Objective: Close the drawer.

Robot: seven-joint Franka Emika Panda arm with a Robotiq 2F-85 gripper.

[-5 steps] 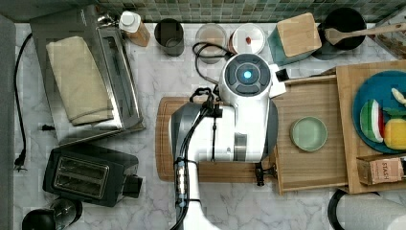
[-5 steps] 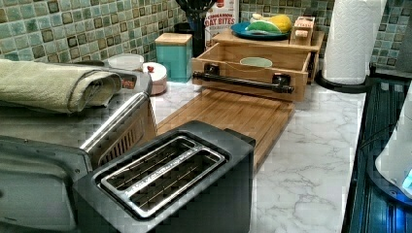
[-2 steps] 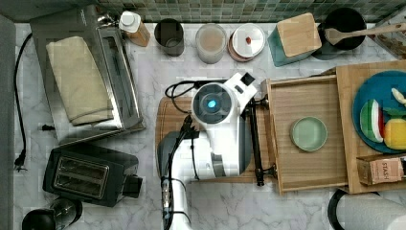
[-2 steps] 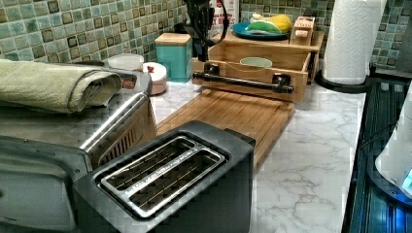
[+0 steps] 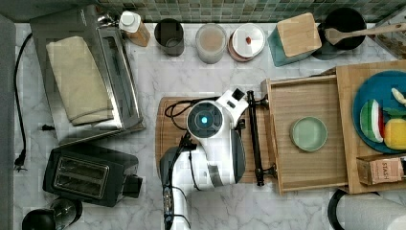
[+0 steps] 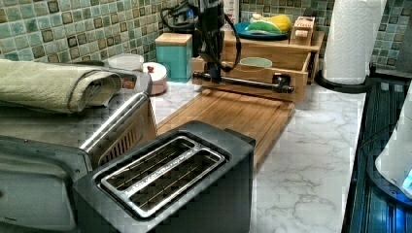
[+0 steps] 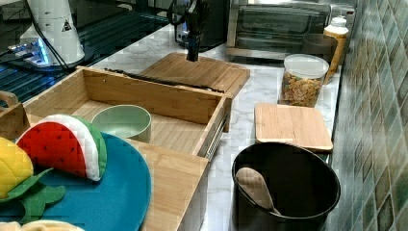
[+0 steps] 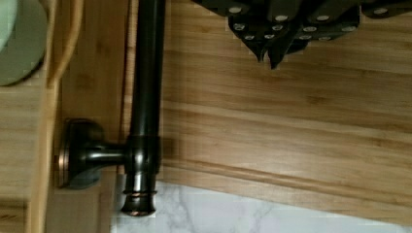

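The drawer [image 5: 306, 96] is a shallow bamboo tray standing pulled out from under a wooden stand [image 5: 345, 76], with a green bowl [image 5: 309, 133] lying in it. A black bar handle [image 5: 253, 139] runs along the drawer's front. My gripper [image 6: 214, 73] hangs over the grooved cutting board [image 6: 233, 109], just on the board side of the handle [image 6: 243, 82] near one end. In the wrist view the gripper [image 8: 268, 58] has its fingertips together and nothing between them. It stands apart from the handle [image 8: 145, 73] and the drawer front [image 8: 92, 97].
A toaster [image 5: 91, 175] and a toaster oven [image 5: 115, 76] with a folded towel stand at the top view's left. Jars, a teal canister [image 5: 294, 38] and a black pot [image 5: 344, 24] line the back wall. A blue plate [image 5: 378, 91] of toy food tops the stand.
My arm has moved toward the top view's bottom, on the cutting-board side of the handle. In the left view it has come down beside the handle.
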